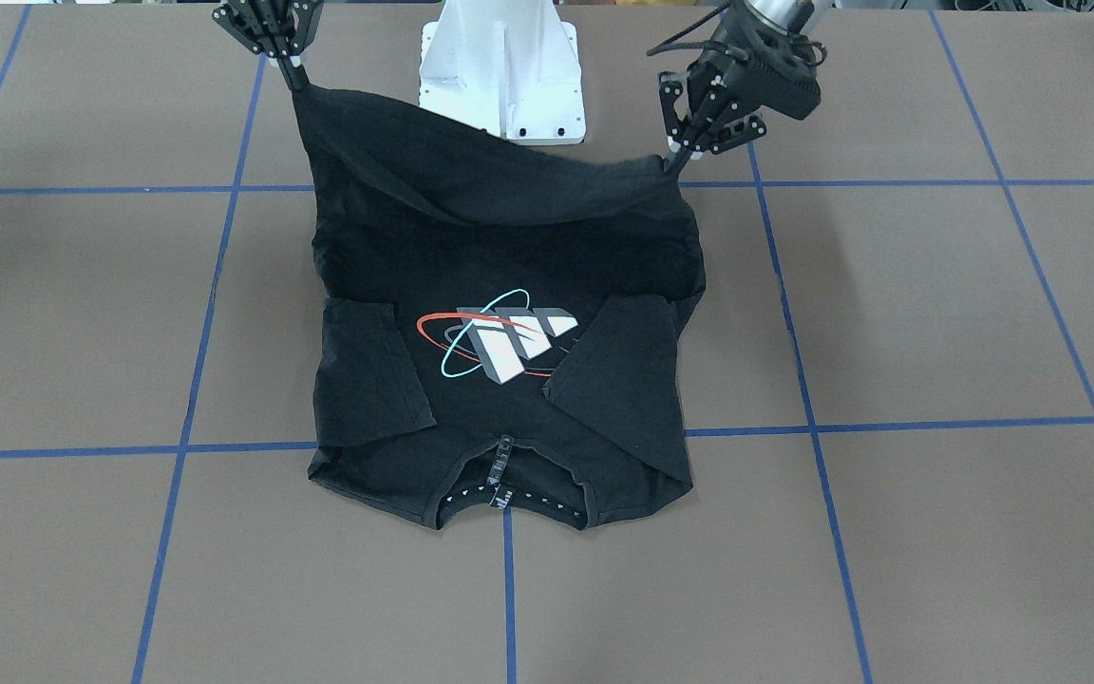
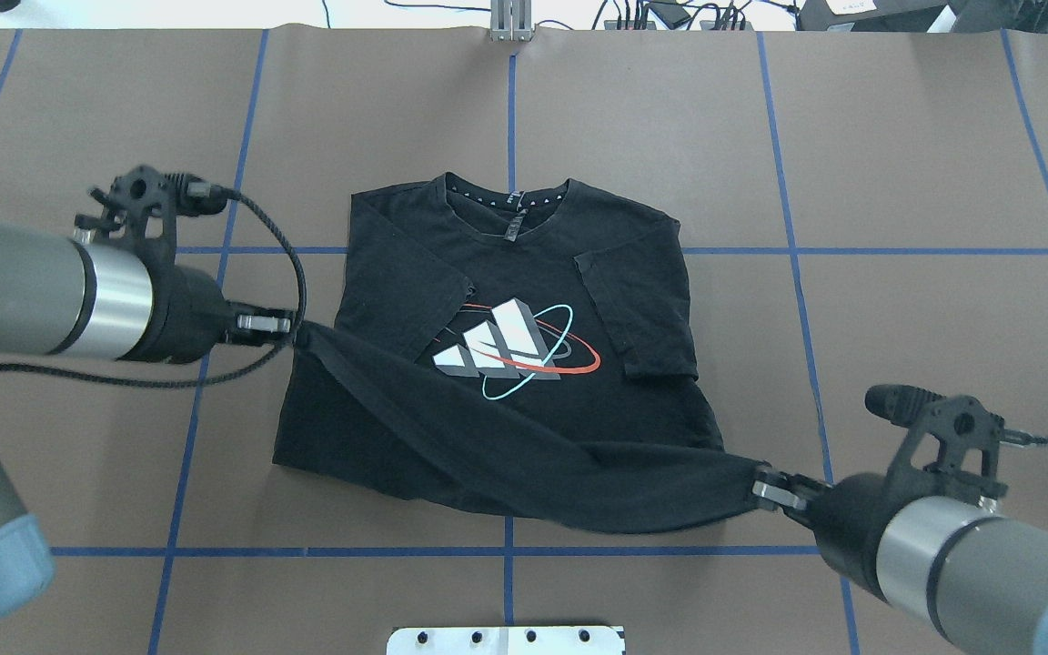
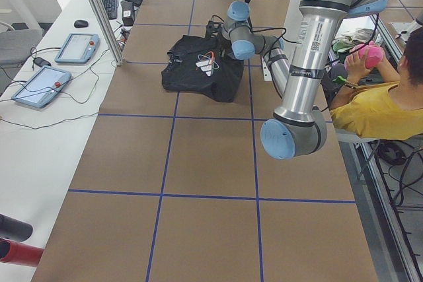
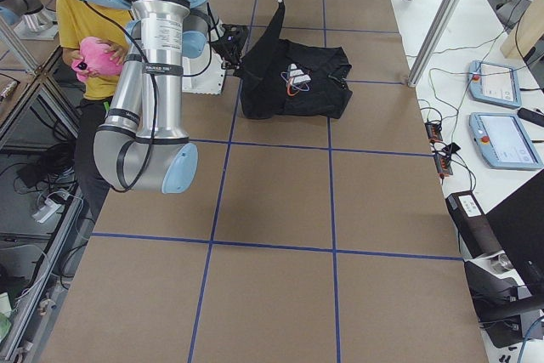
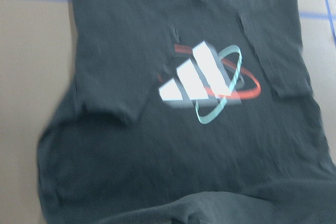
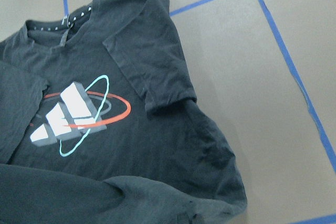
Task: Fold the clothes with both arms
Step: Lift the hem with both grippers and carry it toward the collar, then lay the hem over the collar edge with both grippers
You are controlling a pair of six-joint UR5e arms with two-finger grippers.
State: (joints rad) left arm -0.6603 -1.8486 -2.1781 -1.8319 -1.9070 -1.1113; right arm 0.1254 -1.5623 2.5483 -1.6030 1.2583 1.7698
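- Shirt lies on the table, print side up. Collar is at the far edge from the robot, and both sleeves are already folded in over the chest.
- Hem is off the table, strung as a sagging band between the two grippers.
- L gripper: fingers pressed together on one hem corner. R gripper: same, pinching the other corner.
- Step in hand, as I read it: carry the hem over to the collar for the bottom-to-top fold.
- To do it well:
  - Level the corners first. The L corner sits well fwd of the R, so the hem runs skewed across the shirt. R needs to catch up, or the fold lands crooked.
  - Keep mild tension between the grippers, enough to take out the sag w/o dragging the body or flipping the sleeves open.
  - Travel in an arc, high enough to clear the graphic, then lower and let go only when the hem is over the collar line.
- L arm: forearm steep, coming in from the side, wrist aimed mostly down at the shirt.
- R arm: enters from the near corner, wrist angled inward and fwd.
- Both wrist cams look down on the print. Can't see the fingers there.
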